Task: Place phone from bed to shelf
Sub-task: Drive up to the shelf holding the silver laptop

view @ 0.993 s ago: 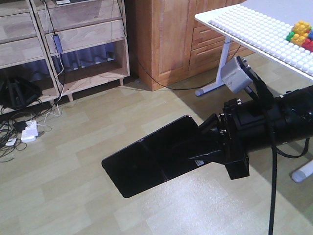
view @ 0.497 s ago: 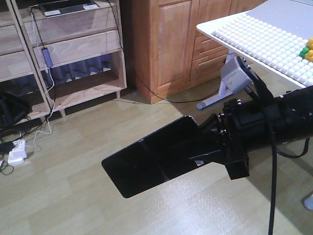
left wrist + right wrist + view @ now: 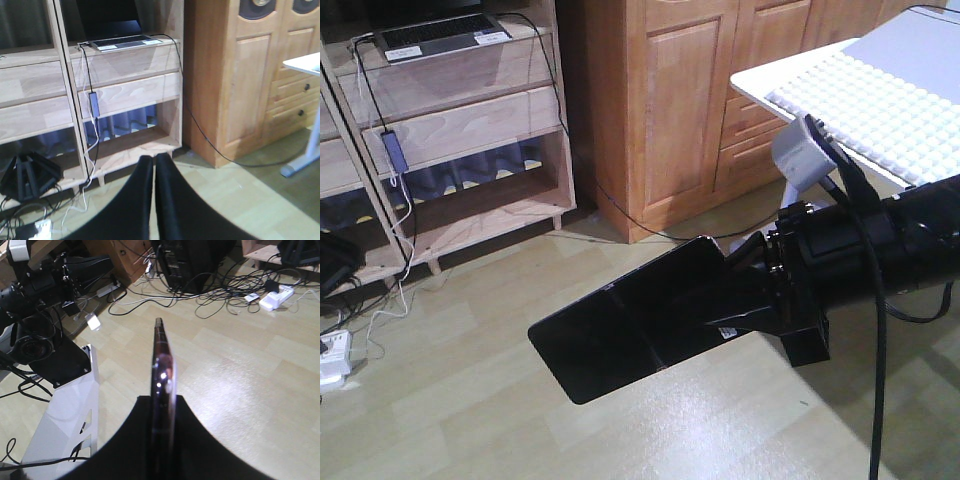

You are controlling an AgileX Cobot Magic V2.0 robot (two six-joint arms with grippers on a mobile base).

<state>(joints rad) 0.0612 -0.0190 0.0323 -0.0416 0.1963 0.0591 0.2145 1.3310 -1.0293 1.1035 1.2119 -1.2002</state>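
While the phone (image 3: 575, 350) hangs short of the shelf (image 3: 470, 110) over floor (image 3: 470, 400) in front view, right gripper (image 3: 655, 320) clamps one end only; a jolt could lever it loose.
Left wrist: left gripper (image 3: 152, 162) pinched shut, empty, facing shelf.
Right wrist: phone edge-on between jaws; thin hold, may slip.

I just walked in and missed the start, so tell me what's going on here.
The right tool grips the phone edge-on, held above the floor. The left tool is shut on nothing and points toward the shelf, where a laptop sits. The phone is not yet on the shelf.
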